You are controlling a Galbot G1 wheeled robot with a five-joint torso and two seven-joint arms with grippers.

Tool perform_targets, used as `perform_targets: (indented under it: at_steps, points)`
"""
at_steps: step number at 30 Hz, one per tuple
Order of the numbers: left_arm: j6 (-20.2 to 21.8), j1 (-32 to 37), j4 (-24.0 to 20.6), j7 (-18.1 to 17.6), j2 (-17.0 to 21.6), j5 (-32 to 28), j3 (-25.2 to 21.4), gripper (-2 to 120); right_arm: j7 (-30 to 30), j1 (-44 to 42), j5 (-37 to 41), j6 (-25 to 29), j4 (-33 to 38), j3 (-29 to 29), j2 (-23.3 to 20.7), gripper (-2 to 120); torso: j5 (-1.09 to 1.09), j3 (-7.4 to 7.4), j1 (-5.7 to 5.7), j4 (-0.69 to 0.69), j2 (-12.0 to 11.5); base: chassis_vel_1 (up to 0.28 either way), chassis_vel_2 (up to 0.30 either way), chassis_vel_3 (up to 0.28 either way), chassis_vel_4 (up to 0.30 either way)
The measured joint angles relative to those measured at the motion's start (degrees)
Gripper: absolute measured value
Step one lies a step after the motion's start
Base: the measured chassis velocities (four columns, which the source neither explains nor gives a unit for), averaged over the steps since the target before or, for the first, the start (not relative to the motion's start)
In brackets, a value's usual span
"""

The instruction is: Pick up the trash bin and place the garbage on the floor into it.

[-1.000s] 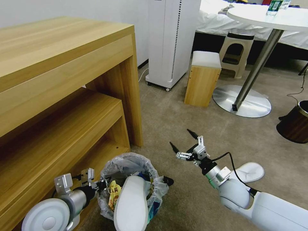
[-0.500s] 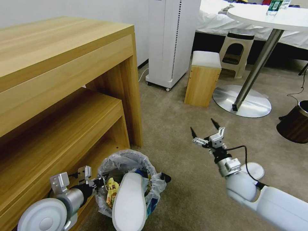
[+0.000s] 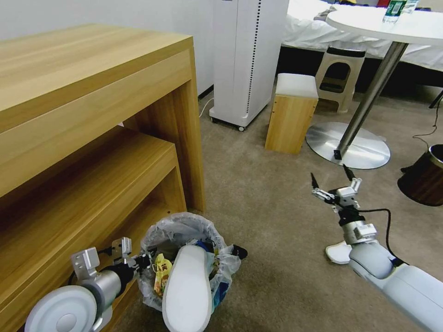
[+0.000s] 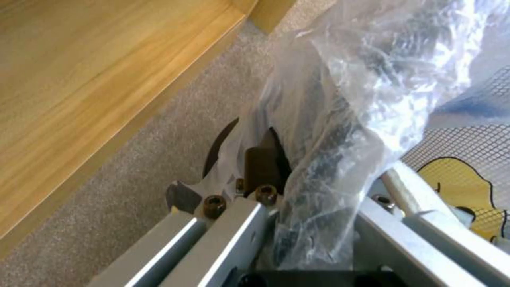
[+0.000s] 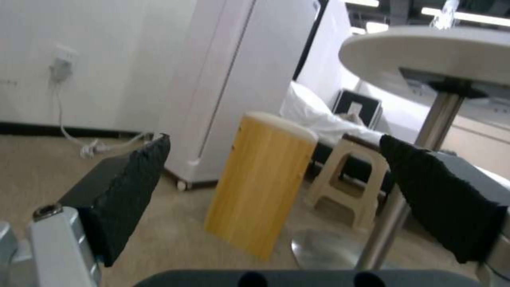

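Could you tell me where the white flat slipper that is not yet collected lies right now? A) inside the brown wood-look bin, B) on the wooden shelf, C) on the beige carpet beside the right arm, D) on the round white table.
C: the white flat slipper lies on the beige carpet, partly hidden by the right arm, whose open right gripper is raised above the floor.

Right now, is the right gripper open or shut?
Open: the right gripper hangs above the floor, its dark fingertips spread apart, nothing between them.
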Motion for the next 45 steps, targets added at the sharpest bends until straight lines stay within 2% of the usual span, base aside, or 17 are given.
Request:
perform_targets:
  at_steps: [11,45]
  points:
    - [0.30,0.21,-0.08,0.00,0.10,0.00,-0.15,0,-0.06,-1.09,0.26,-1.58,3.78,0.06,0.40,100,-0.01,0.00,0.00,0.02,0.00,0.000,0.000,0.000,0.000]
    - [0.66,1.47,-0.49,0.75,-0.83,1.35,-0.23,0,-2.66,-2.91,-0.13,0.15,5.08,0.00,0.94,100,-0.01,0.00,0.00,0.01,0.00,-0.019,-0.018,-0.016,-0.018]
